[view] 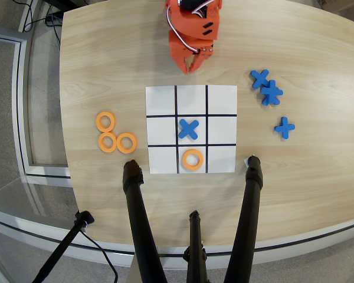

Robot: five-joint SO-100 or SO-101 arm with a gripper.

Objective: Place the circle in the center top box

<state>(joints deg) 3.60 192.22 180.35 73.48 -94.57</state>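
Circle lies in the center bottom box just below a blue X; three spare rings and three X pieces flank the grid; tool clenched, empty, off-grid on the tabletop.

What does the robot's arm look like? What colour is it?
In the overhead view the arm is bright orange plastic, chunky and blocky, with black parts on top and white cables looping along it. Its tool is orange too, ending in two pointed fingers.
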